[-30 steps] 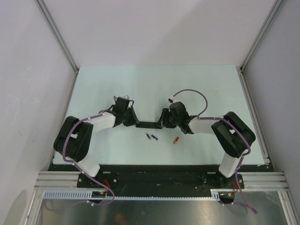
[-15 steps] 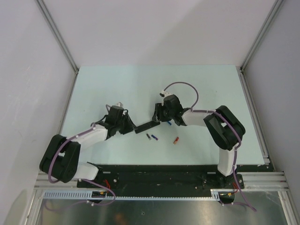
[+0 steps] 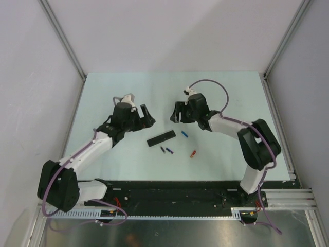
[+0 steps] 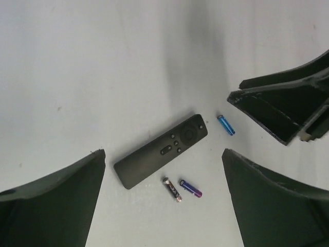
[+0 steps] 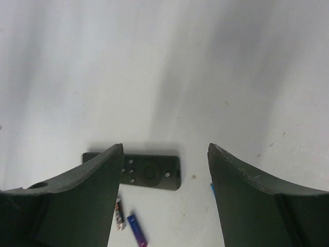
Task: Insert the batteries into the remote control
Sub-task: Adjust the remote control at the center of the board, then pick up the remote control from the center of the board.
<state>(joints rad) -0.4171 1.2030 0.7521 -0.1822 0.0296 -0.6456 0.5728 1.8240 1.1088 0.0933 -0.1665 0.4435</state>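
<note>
Pale walls box in a mint-white desk (image 3: 103, 92), and both arms have swung back from centre! Left gripper (image 3: 147, 117) and right gripper (image 3: 176, 114) hang with jaws spread, empty. The remote (image 3: 161, 138), clamped between them a second ago, now lies flat mid-desk, buttons up. A blue battery (image 3: 184, 135) has appeared just off its right end. The dark pair (image 3: 166, 150) and red battery (image 3: 193, 153) sit nearer the near edge.

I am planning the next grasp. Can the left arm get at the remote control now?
Probably yes. The remote control lies free, buttons up, and the open left gripper hangs near it with nothing between them.
</note>
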